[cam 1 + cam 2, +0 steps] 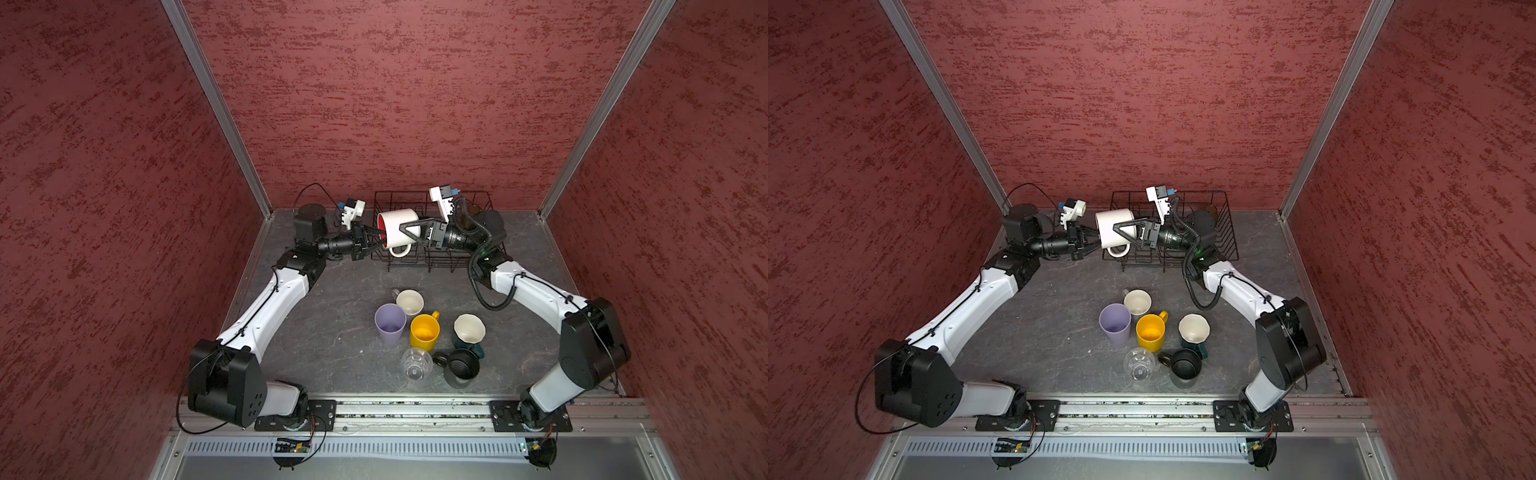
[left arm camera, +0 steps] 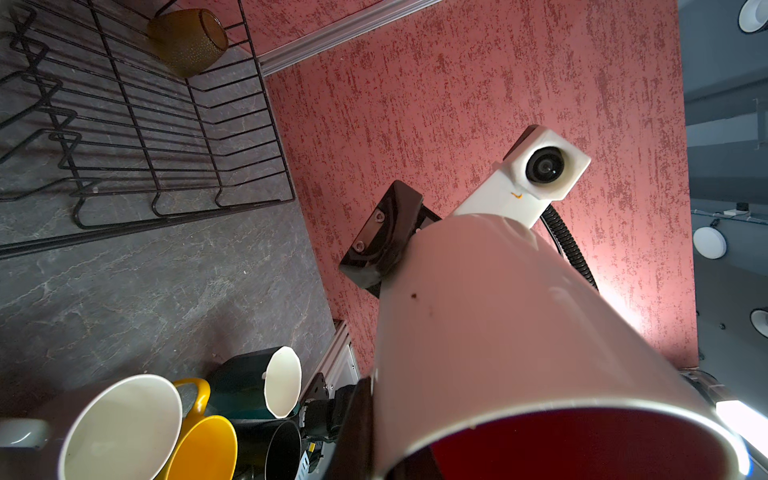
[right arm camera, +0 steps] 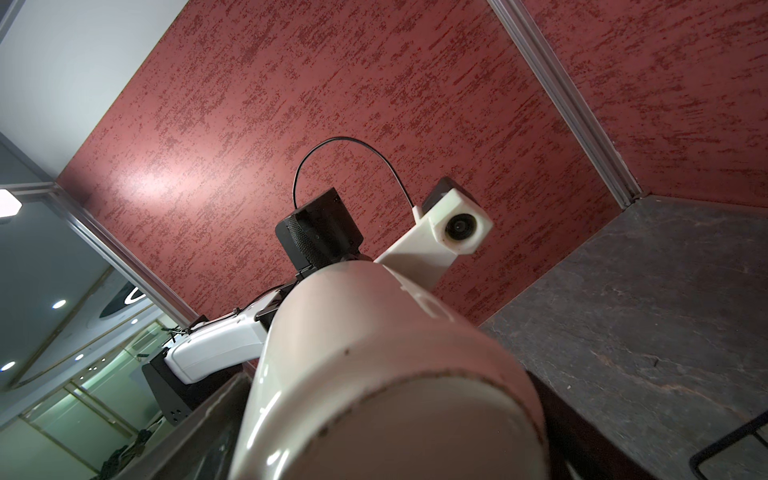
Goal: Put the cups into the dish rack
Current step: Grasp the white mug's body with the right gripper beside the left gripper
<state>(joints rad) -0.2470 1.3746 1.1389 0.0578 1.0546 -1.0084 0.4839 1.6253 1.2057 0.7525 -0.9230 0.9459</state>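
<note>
In both top views my left pincer (image 1: pixel 375 240) pinches the rim of the white mug (image 1: pixel 397 226), sideways at the dish rack's (image 1: pixel 478 201) left end, while my right pincer (image 1: pixel 405 235) straddles its base, jaws wide. Left wrist view: the white mug (image 2: pixel 498 332) looks glazed, hard, slippery — chippable. Right wrist view: its broad body seems the surer hold.

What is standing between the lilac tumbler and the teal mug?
The yellow mug, upright with its mouth up; it shows in both top views.
</note>
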